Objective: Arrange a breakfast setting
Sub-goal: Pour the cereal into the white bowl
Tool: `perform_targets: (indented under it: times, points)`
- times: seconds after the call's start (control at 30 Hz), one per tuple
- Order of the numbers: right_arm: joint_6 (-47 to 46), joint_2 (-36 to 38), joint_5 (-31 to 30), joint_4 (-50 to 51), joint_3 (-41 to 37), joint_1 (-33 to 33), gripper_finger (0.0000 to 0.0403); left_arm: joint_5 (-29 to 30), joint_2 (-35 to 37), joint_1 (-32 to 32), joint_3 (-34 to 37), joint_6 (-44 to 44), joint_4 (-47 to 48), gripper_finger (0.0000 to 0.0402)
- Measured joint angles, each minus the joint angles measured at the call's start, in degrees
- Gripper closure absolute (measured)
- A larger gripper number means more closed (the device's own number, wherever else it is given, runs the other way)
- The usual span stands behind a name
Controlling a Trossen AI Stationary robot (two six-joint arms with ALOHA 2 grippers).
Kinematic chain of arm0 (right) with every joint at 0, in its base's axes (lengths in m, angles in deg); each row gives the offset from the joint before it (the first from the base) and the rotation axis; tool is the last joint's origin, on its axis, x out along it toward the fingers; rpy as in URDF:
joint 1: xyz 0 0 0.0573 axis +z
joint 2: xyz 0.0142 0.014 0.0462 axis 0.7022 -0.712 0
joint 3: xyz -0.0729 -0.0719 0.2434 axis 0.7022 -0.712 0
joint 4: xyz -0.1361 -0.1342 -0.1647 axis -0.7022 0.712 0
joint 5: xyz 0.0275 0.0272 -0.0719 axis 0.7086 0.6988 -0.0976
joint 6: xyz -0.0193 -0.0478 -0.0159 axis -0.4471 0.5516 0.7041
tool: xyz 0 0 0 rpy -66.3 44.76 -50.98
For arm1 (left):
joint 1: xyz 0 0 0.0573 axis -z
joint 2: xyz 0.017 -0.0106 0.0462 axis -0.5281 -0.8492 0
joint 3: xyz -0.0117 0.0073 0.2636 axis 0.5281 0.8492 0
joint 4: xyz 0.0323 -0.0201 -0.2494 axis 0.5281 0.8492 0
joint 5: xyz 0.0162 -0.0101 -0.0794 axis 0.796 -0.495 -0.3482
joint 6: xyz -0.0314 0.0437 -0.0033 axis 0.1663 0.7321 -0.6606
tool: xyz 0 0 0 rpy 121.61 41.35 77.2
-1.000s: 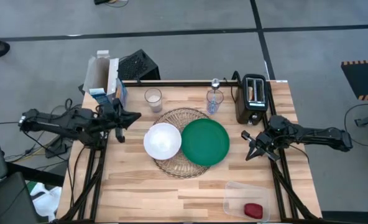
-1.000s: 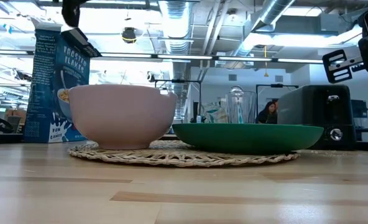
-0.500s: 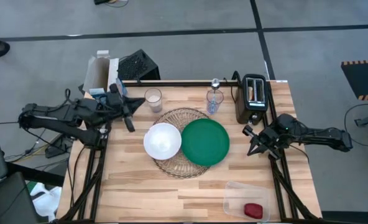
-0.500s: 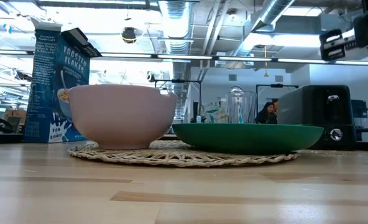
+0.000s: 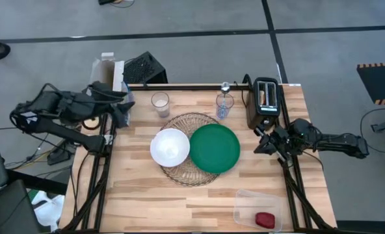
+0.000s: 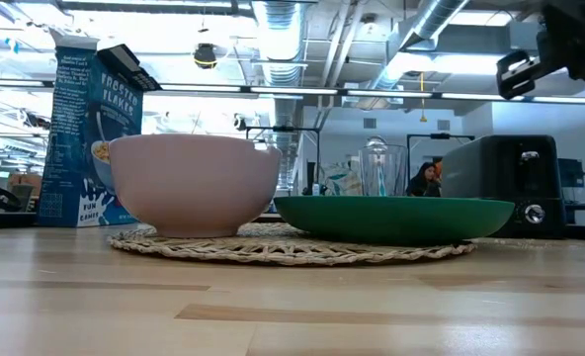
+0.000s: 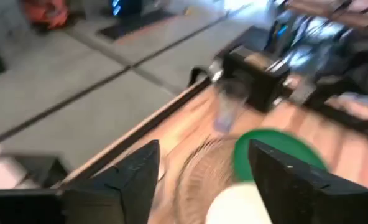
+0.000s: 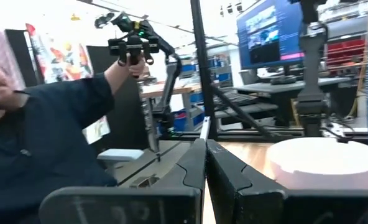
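From my station I take the wicker mat (image 5: 191,148) as the landmark. Far to its left, my left gripper (image 5: 121,112) hangs off the surface (image 5: 179,201) edge beside the cereal box (image 5: 108,81); its wrist camera shows the fingers (image 7: 128,180) spread wide with nothing between them. The box stands at the back-left corner, well apart from the mat. One clear glass (image 5: 160,103) sits just behind the mat's left edge, the other glass (image 5: 224,105) behind its right edge. On the mat, the white bowl (image 5: 170,147) lies left and the green plate (image 5: 214,148) right, its outer rim overhanging the weave. To the mat's right, in front of the toaster (image 5: 265,103), my right gripper (image 5: 265,144) hovers at the surface edge with its fingers (image 8: 196,168) pressed together, empty. The apple (image 5: 265,220) rests in the plastic tub (image 5: 257,208), near the front-right corner.

My worry is the left side: the open gripper is close to the box, and a careless swing could topple it.

The overhead view alone shows the apple and tub. The low view alone shows the box lettering (image 6: 85,138) and the bowl's height. The right wrist view shows a person's sleeve (image 8: 41,130) beyond the surface. I see a spoon in the right glass, but no bagel anywhere.
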Motion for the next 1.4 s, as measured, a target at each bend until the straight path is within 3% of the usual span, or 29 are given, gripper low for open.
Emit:
perform_targets:
  times: [0.13, 0.3, 0.43, 0.63, 0.97, 1.23, 1.4]
  points:
    - [0.1, 0.0, -3.0, 0.1, 0.0, 0.0, 0.0365, 3.7, -3.3, -1.8, -5.6, -4.3, 12.8, 0.0149]
    - [0.1, 0.0, -6.5, 0.1, 0.0, 0.0, 0.0365, 2.0, -8.6, -8.1, -10.1, -6.5, 22.6, 0.0158]
    - [0.1, 0.0, -7.7, 0.2, 0.0, 0.0, 0.0365, -6.2, -12.3, -16.2, -11.5, -1.6, 22.9, 0.0168]
    - [0.1, 0.0, -7.7, 1.1, 0.1, 0.0, 0.0365, -10.1, -13.9, -27.2, -11.9, 5.9, 22.7, 0.0183]
    - [1.0, 0.0, -8.9, 3.0, 0.1, 0.0, 0.0365, -19.5, -12.2, -45.3, -11.9, 9.9, 22.6, 0.0193]
    - [1.1, 0.0, -8.9, 3.0, 0.1, 0.0, 0.0365, -24.1, -14.6, -51.6, -11.7, 12.4, 22.6, 0.0193]
    - [1.2, 0.0, -8.9, 3.0, 0.1, 0.0, 0.0365, -26.8, -15.4, -53.7, -7.0, 13.9, 22.6, 0.0193]
